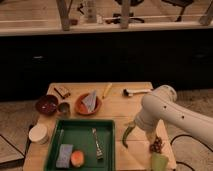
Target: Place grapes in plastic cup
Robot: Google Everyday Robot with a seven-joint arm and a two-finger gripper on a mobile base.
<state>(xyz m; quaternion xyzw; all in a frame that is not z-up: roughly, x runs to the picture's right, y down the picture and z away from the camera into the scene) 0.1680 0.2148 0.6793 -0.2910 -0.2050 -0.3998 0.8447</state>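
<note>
Camera view. The task is judged to be incomplete: the grapes are seen above the rim of the plastic cup, not inside it, so the placement itself is left to be done. The plastic cup is taken as the landmark; it stands at the near right corner of the worktop. The grapes are located directly above and just behind the cup, close to its rim; whether they touch it cannot be told. The hand is located just above the cup, at the grapes, at the end of the white arm that comes in from the right. Whether the hand is gripping the grapes or is open cannot be told, as its tip is hidden behind the arm and the fruit. What remains, as judged, is the placing of the grapes in the cup.

Count of items, each placed relative to the cup:

- One bunch of grapes, above it.
- One green pepper, just to its left and further back.
- One green tray, to its left, holding one orange fruit, one sponge and one fork.
- One white container, well to its left, at the worktop edge.
- One dark red bowl and one small grey cup, far to its left and back.
- One orange plate, back and to the left.
- One yellow item, probably a banana, further back.
</note>
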